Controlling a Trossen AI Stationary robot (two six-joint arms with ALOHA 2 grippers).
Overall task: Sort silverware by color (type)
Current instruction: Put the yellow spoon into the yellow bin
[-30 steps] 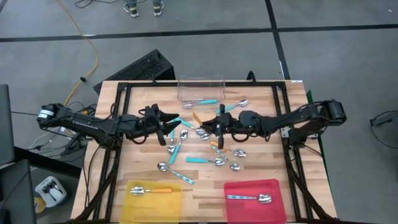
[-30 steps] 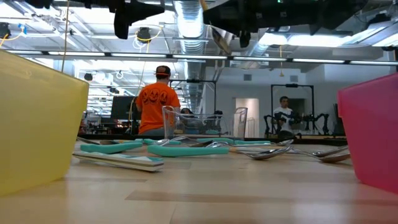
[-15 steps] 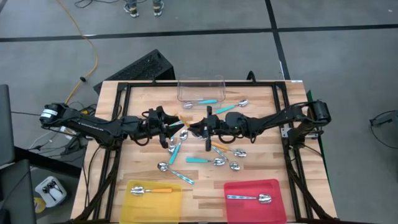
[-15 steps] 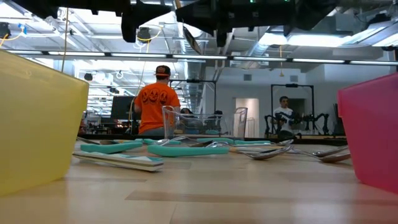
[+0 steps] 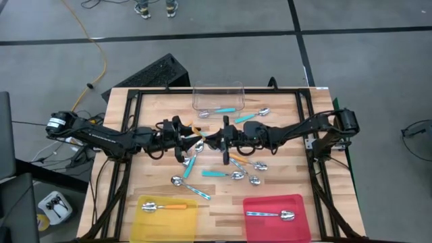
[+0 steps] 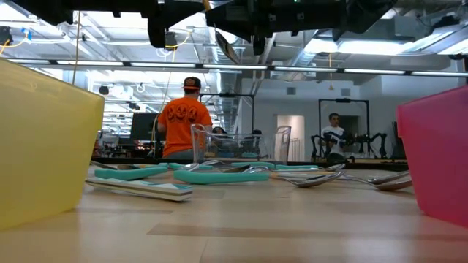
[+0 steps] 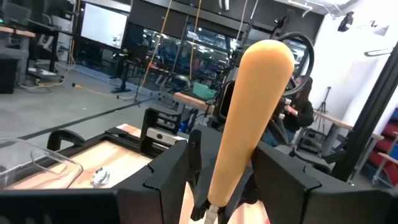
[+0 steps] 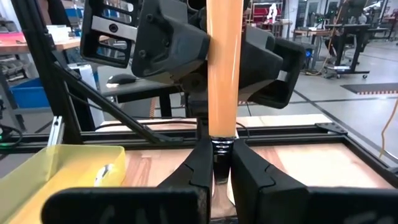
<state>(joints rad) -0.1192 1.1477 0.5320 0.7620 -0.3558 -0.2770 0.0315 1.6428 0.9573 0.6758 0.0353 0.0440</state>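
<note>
Both arms reach in high over the middle of the table and meet nose to nose, the left arm from the left edge, the right arm from the right edge. The right gripper (image 5: 221, 140) is clenched on the metal neck of an orange-handled spoon (image 8: 224, 68), just below where the orange plastic starts, and holds it up in the air above the scattered spoons. In the right wrist view the handle stands straight up between the fingers, with the other arm's gripper close behind it. The left gripper (image 5: 196, 137) faces it with its fingers spread on either side of the orange handle; in the left wrist view the handle runs between the two fingers (image 7: 161, 177) with a gap on each side, so this gripper is released and not gripping.

The yellow tray (image 5: 145, 226) at the near left holds one orange-handled spoon (image 5: 164, 207). The red tray (image 5: 297, 223) at the near right holds one silver spoon (image 5: 271, 214). The clear tub (image 5: 217, 88) at the far edge holds one teal-handled spoon (image 5: 219, 111). The rest of the spoons lie loose on the wooden table (image 5: 148, 172) between the tub and the trays, mostly teal-handled and silver ones.
</note>
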